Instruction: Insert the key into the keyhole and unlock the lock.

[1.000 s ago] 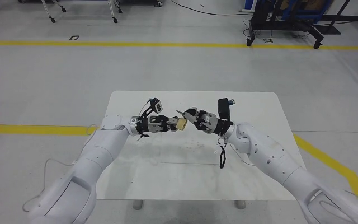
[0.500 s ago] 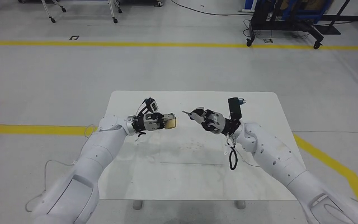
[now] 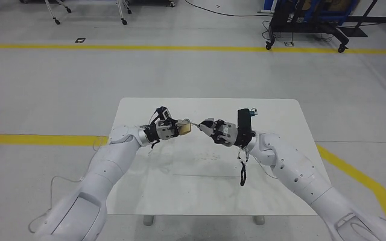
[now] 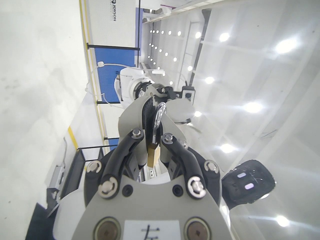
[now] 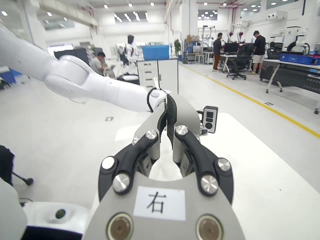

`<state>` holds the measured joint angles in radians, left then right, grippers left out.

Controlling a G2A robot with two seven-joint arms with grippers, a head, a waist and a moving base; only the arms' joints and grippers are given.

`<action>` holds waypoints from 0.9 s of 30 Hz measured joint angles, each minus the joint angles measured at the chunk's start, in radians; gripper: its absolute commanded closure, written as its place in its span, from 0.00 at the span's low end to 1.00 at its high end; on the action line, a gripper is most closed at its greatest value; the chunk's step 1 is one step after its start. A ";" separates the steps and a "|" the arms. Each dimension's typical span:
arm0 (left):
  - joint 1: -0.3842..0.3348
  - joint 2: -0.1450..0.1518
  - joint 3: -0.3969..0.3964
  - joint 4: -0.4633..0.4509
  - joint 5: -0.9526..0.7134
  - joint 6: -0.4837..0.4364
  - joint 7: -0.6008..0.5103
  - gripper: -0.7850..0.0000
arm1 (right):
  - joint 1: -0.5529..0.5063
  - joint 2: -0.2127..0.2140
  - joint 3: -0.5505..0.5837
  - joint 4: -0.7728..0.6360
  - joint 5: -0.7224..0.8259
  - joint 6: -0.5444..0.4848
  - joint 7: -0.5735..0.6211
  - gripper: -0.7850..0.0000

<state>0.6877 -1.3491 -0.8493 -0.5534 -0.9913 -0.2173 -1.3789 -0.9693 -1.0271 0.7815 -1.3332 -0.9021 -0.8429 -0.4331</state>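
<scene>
- The two claws are coming together again above the surface (image 3: 271, 181) after standing apart half a second ago. The left claw (image 3: 176, 128), closed tight on the brass lock (image 3: 184, 128), is facing the right claw (image 3: 206, 126), which is pinching the key (image 3: 194, 124) between nearly shut fingers.
- The key tip is now reaching the lock (both are held in the air), so I judge a new insertion try is starting.
- The keyhole is hidden; whether the tip is already entering, I cannot tell.
</scene>
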 measured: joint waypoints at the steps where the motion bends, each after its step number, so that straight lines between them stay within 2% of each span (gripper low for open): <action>1: 0.008 -0.003 -0.005 -0.012 -0.014 0.007 0.017 1.00 | -0.023 0.007 0.018 -0.020 0.013 0.009 0.020 1.00; 7: 0.029 -0.031 0.003 -0.028 -0.043 0.027 0.093 1.00 | -0.127 0.032 0.096 -0.099 0.124 0.048 0.137 1.00; 15: 0.015 -0.046 -0.022 0.022 -0.082 0.056 0.076 1.00 | -0.248 0.064 0.203 -0.251 0.138 0.105 0.261 1.00; 24: 0.014 -0.047 -0.023 0.025 -0.085 0.066 0.072 1.00 | -0.254 0.065 0.208 -0.263 0.141 0.101 0.264 1.00; 27: 0.031 -0.044 -0.017 -0.004 -0.046 0.060 0.111 1.00 | -0.252 0.065 0.220 -0.273 0.115 0.127 0.272 1.00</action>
<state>0.7187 -1.3935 -0.8666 -0.5572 -1.0371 -0.1570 -1.2676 -1.2208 -0.9622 1.0013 -1.6060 -0.7868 -0.7158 -0.1607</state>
